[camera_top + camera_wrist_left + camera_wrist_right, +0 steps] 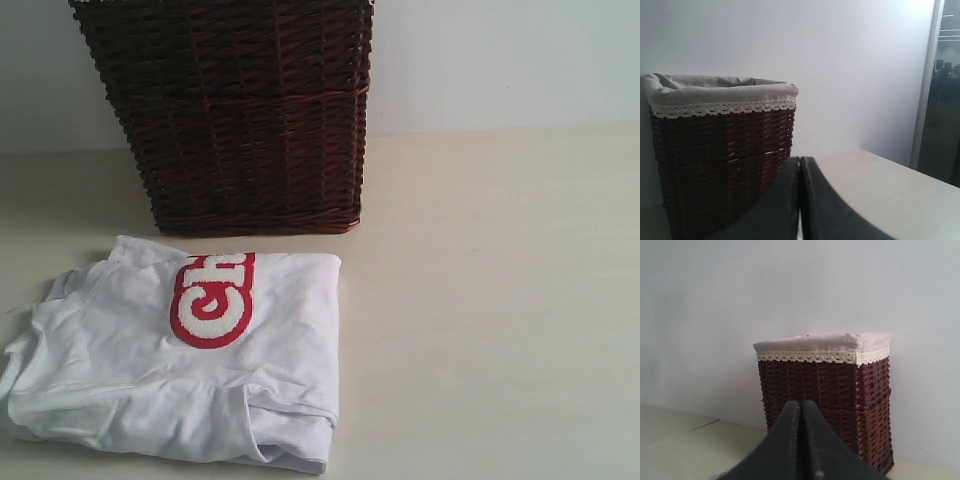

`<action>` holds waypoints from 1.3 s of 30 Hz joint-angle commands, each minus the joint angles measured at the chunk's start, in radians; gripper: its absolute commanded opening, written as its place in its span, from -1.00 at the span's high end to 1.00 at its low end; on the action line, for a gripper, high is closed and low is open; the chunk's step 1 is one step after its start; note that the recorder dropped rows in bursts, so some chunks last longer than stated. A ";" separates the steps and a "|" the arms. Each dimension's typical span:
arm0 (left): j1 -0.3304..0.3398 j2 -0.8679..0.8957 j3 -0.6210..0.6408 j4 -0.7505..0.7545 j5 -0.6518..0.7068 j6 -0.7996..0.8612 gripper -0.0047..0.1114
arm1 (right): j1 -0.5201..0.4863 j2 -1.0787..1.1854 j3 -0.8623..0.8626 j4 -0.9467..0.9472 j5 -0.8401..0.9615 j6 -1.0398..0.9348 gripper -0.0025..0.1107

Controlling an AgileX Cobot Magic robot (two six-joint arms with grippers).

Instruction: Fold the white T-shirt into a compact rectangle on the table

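Note:
The white T-shirt [180, 370] lies folded into a rough rectangle on the table [500, 300] at the front left of the exterior view, its red-outlined patch with fuzzy white letters [212, 300] facing up. Neither arm shows in the exterior view. In the left wrist view my left gripper [800, 159] is shut with nothing between its dark fingers, raised and facing the basket. In the right wrist view my right gripper [801, 402] is shut and empty too, also pointing at the basket. The shirt is out of both wrist views.
A dark wicker basket [245, 110] stands just behind the shirt against the pale wall [500, 60]. Its lace-trimmed cloth liner [720, 95] shows in the left wrist view, and the liner [825, 347] also shows in the right wrist view. A dark doorway [945, 100] lies beyond the table's end.

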 commanded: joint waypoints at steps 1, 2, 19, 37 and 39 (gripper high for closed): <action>-0.004 -0.004 0.005 0.001 0.007 0.003 0.92 | -0.006 -0.004 0.005 0.001 0.000 -0.002 0.96; -0.004 -0.004 0.005 0.001 0.007 0.003 0.92 | -0.006 -0.004 0.005 0.001 0.000 -0.002 0.96; -0.004 -0.004 0.005 0.089 0.007 0.046 0.92 | -0.006 -0.004 0.005 0.001 0.000 0.001 0.96; 0.285 -0.004 0.247 0.554 -0.370 -0.553 0.92 | -0.006 -0.004 0.005 0.001 0.000 0.001 0.96; 0.352 -0.004 0.282 0.555 -0.372 -0.553 0.92 | -0.006 -0.004 0.005 0.001 0.000 0.001 0.96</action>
